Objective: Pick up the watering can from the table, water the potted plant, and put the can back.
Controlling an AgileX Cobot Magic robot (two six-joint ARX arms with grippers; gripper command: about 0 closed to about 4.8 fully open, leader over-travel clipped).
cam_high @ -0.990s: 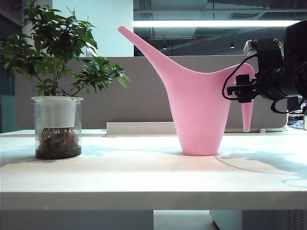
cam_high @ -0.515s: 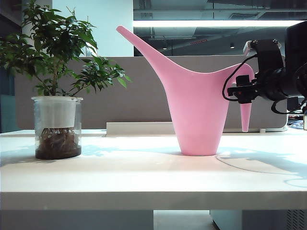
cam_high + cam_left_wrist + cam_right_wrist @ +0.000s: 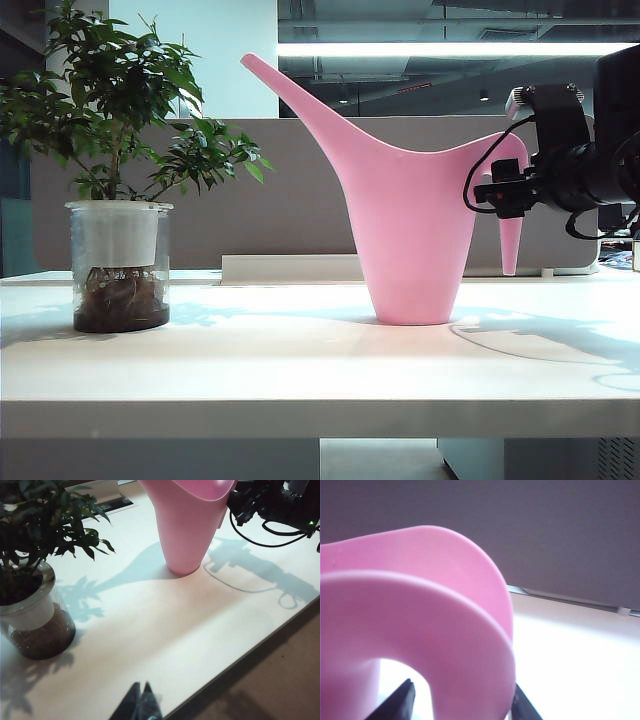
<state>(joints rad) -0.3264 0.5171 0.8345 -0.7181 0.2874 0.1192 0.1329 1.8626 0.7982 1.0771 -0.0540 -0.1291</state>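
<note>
Office setting here: a wide white table (image 3: 300, 370) with a grey partition behind it and strip lights up above.

Taking the watering can (image 3: 415, 235) as the landmark and going from the near side back. Closest to the front edge, well short of the can, the left gripper (image 3: 141, 703) hangs over bare tabletop. Its fingertips sit pressed together with nothing between them, so it's idle.

The can itself stands upright on the table, roughly mid-depth, base flat, spout slanting up and away toward the potted plant (image 3: 118, 180). The plant is well apart from the can, off its spout side, sitting in a clear glass jar.

On the can's handle side, the right gripper (image 3: 462, 700) is at the arched handle, one finger on each side of the pink band. Jaws are fairly wide, and they haven't closed onto the handle yet.

Handling guess: smooth glossy plastic, stiff, probably light if empty but tail-heavy with that long spout, and slippery. The handle arch near its top seems the right hold; a weak pinch there could let the can swing. The glass jar is the fragile bit to steer the spout clear of.
</note>
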